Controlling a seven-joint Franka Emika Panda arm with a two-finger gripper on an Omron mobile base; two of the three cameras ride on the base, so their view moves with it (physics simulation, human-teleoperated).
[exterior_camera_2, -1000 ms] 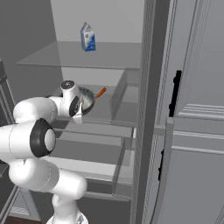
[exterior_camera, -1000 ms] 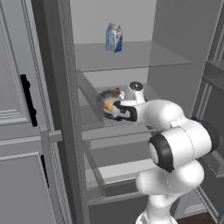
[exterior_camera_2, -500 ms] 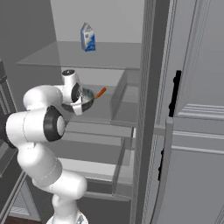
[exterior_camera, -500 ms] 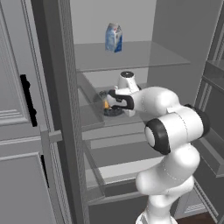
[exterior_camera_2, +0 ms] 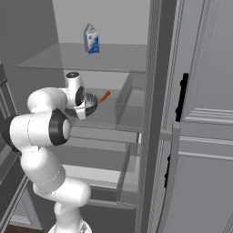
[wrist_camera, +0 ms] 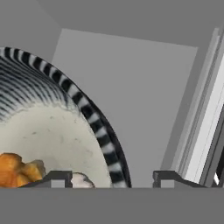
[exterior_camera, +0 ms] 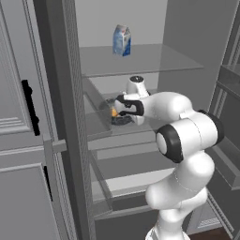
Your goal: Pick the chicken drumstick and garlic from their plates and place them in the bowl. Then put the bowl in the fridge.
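The fridge (exterior_camera: 140, 61) stands open before me. On its middle glass shelf sits the bowl (exterior_camera: 123, 120), dark and striped on its rim (wrist_camera: 94, 118), pale inside. The golden-orange chicken drumstick (wrist_camera: 15, 170) lies in it, with a pale bit of the garlic (wrist_camera: 81, 180) beside it. My gripper (wrist_camera: 111, 179) straddles the bowl's near rim, and its fingers stand apart from the rim on both sides, open. From the base views the hand (exterior_camera: 127, 106) reaches into the fridge over the bowl (exterior_camera_2: 86, 107). The plates are out of view.
A blue-and-white milk carton (exterior_camera: 121, 40) stands on the upper glass shelf. A thin orange-red thing (exterior_camera_2: 104, 96) lies on the middle shelf behind the bowl. The fridge's side wall (exterior_camera: 70, 117) and door with black handle (exterior_camera: 29, 105) are close on the left.
The arm has pushed deeper into the fridge with the bowl, and the fingers have come apart from the bowl's rim.
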